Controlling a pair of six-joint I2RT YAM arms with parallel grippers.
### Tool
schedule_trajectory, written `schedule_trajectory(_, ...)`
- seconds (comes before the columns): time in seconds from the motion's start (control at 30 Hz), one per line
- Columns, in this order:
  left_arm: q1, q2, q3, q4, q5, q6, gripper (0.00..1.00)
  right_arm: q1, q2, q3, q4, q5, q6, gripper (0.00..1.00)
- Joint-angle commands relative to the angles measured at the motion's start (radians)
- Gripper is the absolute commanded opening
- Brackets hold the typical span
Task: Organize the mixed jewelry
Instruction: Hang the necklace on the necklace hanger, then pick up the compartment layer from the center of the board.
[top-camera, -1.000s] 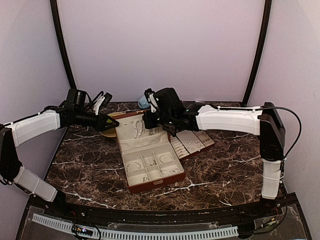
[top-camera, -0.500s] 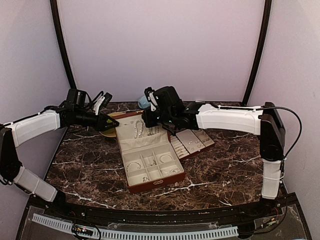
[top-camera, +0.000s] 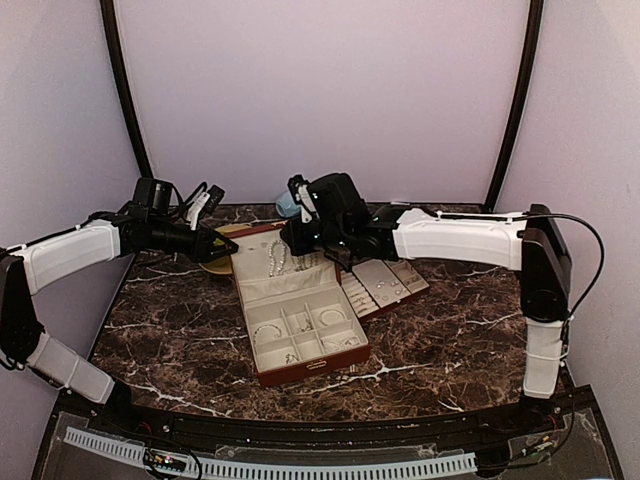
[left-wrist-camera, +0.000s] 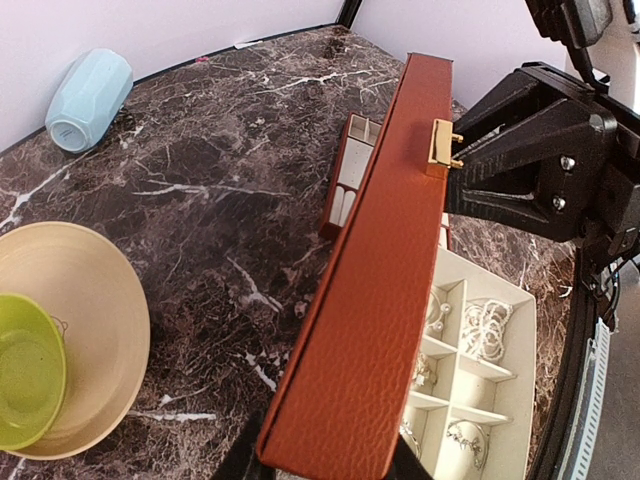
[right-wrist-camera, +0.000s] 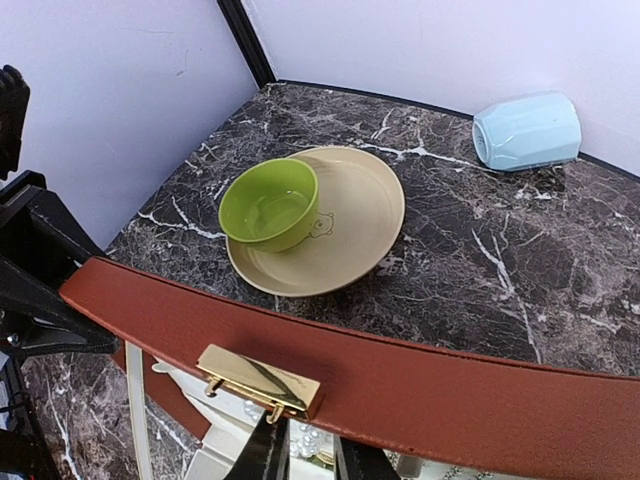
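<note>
The left end effector (top-camera: 213, 244) was clamped on the left edge of the lid (left-wrist-camera: 370, 300), its fingers straddling the pebbled, reddish-brown leather-like panel and keeping it upright. Just left of the case (top-camera: 310, 365) sat a glossy lime-green bowl (right-wrist-camera: 268, 205) inside a shallow tan plate (right-wrist-camera: 350, 220), both round and smooth. Most of the sorting looked done. A pearl-like bead strand (top-camera: 277, 258) hung against the cream lining of the lid, thin round bangles (top-camera: 332, 316) lay in separate square compartments of the case's base, and more coiled bead strands (left-wrist-camera: 487, 330) filled another cell. Behind the case, a pale blue faceted cup (right-wrist-camera: 528, 130) lay on its side. The right end effector (top-camera: 296, 238) was at the top edge of the lid, right beside the small gold clasp (right-wrist-camera: 260, 383). Its fingers showed only a narrow gap, and whether they held anything could not be told. Just right of the case, a cream-lined tray (top-camera: 385, 285) rested on the dark, white-veined marble tabletop (top-camera: 450, 340), with tiny silvery pieces too small to identify. What remained was probably settling the hanging strand and returning the tray to the case.
</note>
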Motion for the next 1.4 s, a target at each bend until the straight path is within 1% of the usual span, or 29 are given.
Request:
schedule_trajectory(0.0, -0.009, -0.050, 0.016, -0.008, 0.062, -0.017, 0.16, -0.006, -0.081, -0.042, 0.088, -0.062, -0.008, 0.21)
schedule_trajectory(0.03, -0.009, -0.052, 0.015, -0.006, 0.061, -0.017, 0.23, -0.006, -0.094, -0.056, 0.099, -0.070, -0.011, 0.23)
schedule_trajectory(0.13, -0.009, -0.055, 0.011, 0.002, 0.059, -0.019, 0.34, -0.007, -0.136, -0.099, 0.130, -0.106, -0.027, 0.29)
schedule_trajectory(0.17, -0.008, -0.055, 0.011, 0.003, 0.059, -0.020, 0.41, -0.007, -0.152, -0.117, 0.143, -0.116, -0.032, 0.31)
schedule_trajectory(0.2, -0.009, -0.058, 0.011, 0.007, 0.060, -0.020, 0.44, -0.007, -0.167, -0.137, 0.153, -0.122, -0.034, 0.33)
schedule_trajectory(0.23, -0.010, -0.059, 0.009, 0.008, 0.063, -0.021, 0.49, -0.008, -0.187, -0.159, 0.163, -0.123, -0.038, 0.36)
schedule_trajectory(0.27, -0.010, -0.062, 0.007, 0.016, 0.066, -0.021, 0.52, -0.009, -0.203, -0.180, 0.176, -0.144, -0.039, 0.39)
schedule_trajectory(0.3, -0.009, -0.064, 0.003, 0.018, 0.069, -0.024, 0.57, -0.011, -0.224, -0.204, 0.187, -0.158, -0.040, 0.41)
schedule_trajectory(0.43, -0.010, -0.087, -0.007, 0.040, 0.074, -0.026, 0.67, -0.029, -0.310, -0.300, 0.222, -0.167, -0.026, 0.55)
schedule_trajectory(0.47, -0.010, -0.093, -0.013, 0.045, 0.070, -0.028, 0.73, -0.037, -0.330, -0.324, 0.223, -0.164, -0.019, 0.58)
schedule_trajectory(0.57, -0.010, -0.144, -0.036, 0.091, 0.044, -0.037, 0.78, -0.069, -0.391, -0.388, 0.198, -0.140, -0.013, 0.68)
schedule_trajectory(0.63, -0.008, -0.192, -0.064, 0.142, -0.016, -0.058, 0.81, -0.099, -0.428, -0.422, 0.146, -0.092, -0.020, 0.71)
schedule_trajectory(0.67, -0.007, -0.208, -0.084, 0.159, -0.036, -0.075, 0.84, -0.126, -0.441, -0.439, 0.122, -0.072, -0.021, 0.72)
schedule_trajectory(0.73, -0.004, -0.258, -0.105, 0.195, -0.105, -0.101, 0.87, -0.188, -0.451, -0.449, 0.015, -0.060, -0.024, 0.72)
schedule_trajectory(0.77, 0.006, -0.282, -0.109, 0.203, -0.155, -0.109, 0.88, -0.219, -0.452, -0.447, -0.036, -0.057, -0.035, 0.71)
schedule_trajectory(0.8, 0.017, -0.293, -0.114, 0.200, -0.175, -0.144, 0.89, -0.250, -0.448, -0.444, -0.091, -0.052, -0.055, 0.69)
schedule_trajectory(0.93, 0.126, -0.338, -0.140, 0.153, -0.217, -0.202, 0.90, -0.364, -0.416, -0.455, -0.228, -0.031, -0.135, 0.64)
schedule_trajectory(1.0, 0.179, -0.376, -0.163, 0.136, -0.243, -0.202, 0.90, -0.419, -0.391, -0.465, -0.253, -0.031, -0.171, 0.63)
schedule_trajectory(1.07, 0.194, -0.406, -0.182, 0.127, -0.279, -0.195, 0.90, -0.465, -0.352, -0.465, -0.263, -0.032, -0.199, 0.62)
schedule_trajectory(1.13, 0.196, -0.429, -0.198, 0.130, -0.325, -0.188, 0.90, -0.500, -0.303, -0.452, -0.270, -0.047, -0.232, 0.61)
schedule_trajectory(1.27, 0.196, -0.437, -0.216, 0.143, -0.334, -0.181, 0.90, -0.545, -0.171, -0.374, -0.308, -0.043, -0.284, 0.54)
schedule_trajectory(1.37, 0.196, -0.431, -0.209, 0.135, -0.334, -0.176, 0.90, -0.559, -0.111, -0.343, -0.312, -0.007, -0.301, 0.51)
